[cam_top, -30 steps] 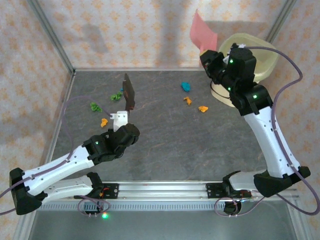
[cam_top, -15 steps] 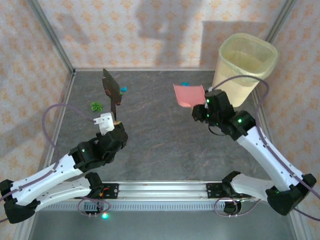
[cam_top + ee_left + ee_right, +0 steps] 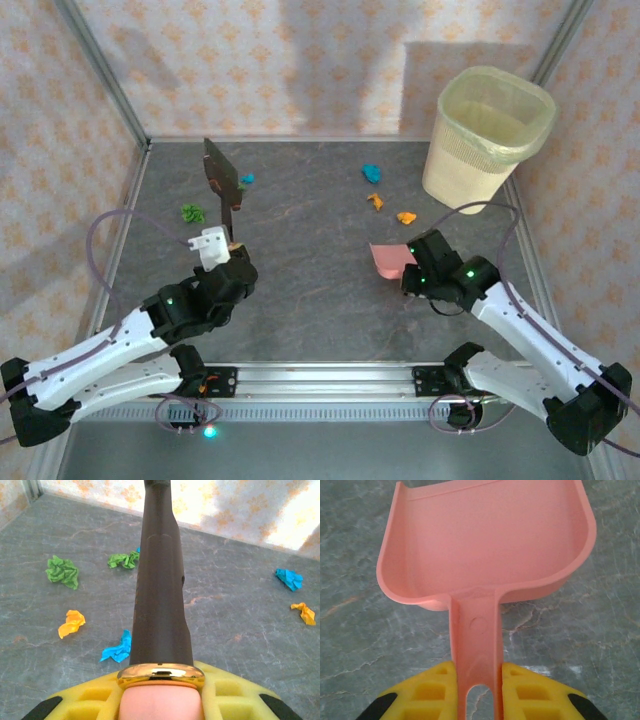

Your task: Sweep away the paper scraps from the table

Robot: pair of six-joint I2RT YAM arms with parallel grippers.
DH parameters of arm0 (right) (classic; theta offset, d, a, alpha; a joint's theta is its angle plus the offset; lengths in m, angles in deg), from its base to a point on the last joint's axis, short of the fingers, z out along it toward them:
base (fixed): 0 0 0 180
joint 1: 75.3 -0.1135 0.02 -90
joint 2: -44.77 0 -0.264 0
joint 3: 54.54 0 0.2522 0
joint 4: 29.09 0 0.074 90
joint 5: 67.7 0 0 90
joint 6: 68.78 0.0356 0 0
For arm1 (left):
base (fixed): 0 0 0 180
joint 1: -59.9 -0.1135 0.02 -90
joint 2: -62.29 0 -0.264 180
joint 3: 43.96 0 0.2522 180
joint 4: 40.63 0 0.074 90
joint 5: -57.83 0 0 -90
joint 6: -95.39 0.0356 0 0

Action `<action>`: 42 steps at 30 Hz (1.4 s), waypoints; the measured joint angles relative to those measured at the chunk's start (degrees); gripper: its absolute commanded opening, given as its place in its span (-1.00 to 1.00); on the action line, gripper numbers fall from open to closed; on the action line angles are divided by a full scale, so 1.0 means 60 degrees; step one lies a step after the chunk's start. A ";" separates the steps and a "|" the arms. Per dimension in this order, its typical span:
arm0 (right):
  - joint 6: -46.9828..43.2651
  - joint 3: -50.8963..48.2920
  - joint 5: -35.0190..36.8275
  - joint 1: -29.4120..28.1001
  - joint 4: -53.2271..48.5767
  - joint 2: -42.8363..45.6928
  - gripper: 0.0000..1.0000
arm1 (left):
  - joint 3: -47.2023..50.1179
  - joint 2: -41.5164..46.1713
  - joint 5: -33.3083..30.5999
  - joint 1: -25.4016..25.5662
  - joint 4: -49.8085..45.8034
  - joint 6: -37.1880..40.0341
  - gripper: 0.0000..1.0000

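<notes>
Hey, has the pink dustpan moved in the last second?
Yes. The pink dustpan, in the right gripper, has come away from the bin toward the near edge of the table.

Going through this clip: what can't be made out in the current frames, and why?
Bristle end of the dark brown long-handled brush: left wrist view, cut off by the top edge.
Bottom of the pale yellow ribbed plastic bin: top view, hidden by its near wall.
Small green crumpled paper scrap: top view, partly behind the brush head.
Front lip of the pink plastic dustpan: right wrist view, partly cut by the top edge.
</notes>
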 measured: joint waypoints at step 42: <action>0.1282 -0.1971 0.1876 -0.0382 0.1861 -0.0455 -1.00 | -1.1391 -1.1114 0.8615 -0.0783 -0.0947 -0.1209 -1.00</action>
